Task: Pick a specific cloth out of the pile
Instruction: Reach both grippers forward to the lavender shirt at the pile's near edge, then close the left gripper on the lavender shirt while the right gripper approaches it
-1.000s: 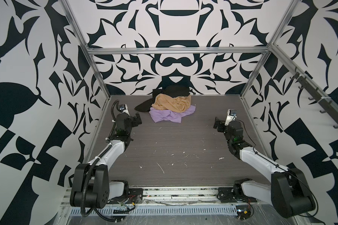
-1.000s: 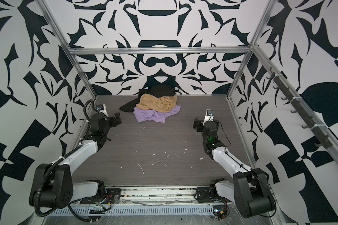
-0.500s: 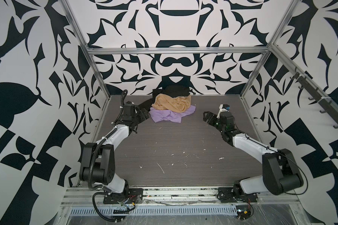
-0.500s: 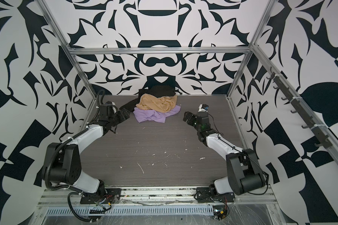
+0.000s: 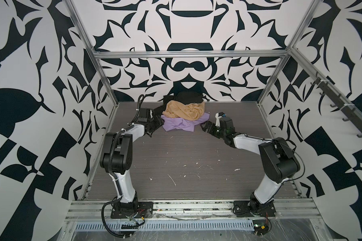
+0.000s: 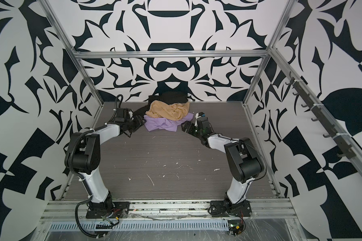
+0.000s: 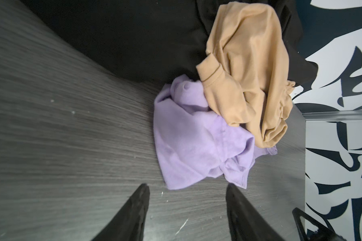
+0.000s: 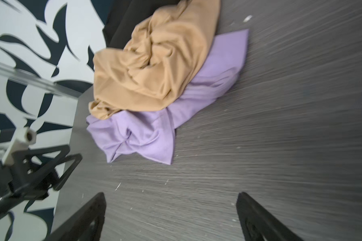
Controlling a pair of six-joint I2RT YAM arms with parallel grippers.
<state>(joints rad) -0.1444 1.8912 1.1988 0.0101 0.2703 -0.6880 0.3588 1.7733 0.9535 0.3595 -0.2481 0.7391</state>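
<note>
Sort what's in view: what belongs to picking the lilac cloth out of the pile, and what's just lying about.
Belongs: lilac cloth; pile, with tan-orange garment overlapping the cloth and black garment at the back; left gripper and right gripper, both open.
Lying about: white scraps on the table; hook rail.

The soft tan-orange shirt (image 5: pixel 184 109) covers part of the thin lilac cloth (image 5: pixel 179 125) and part of the soft black garment (image 5: pixel 189 97). The dark grey table (image 8: pixel 280 125) looks blurry in the right wrist view.

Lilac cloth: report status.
Left gripper open, empty. Right gripper open, empty. Cloth on table, ungrasped, between them. Tan garment overlies its far part.
</note>
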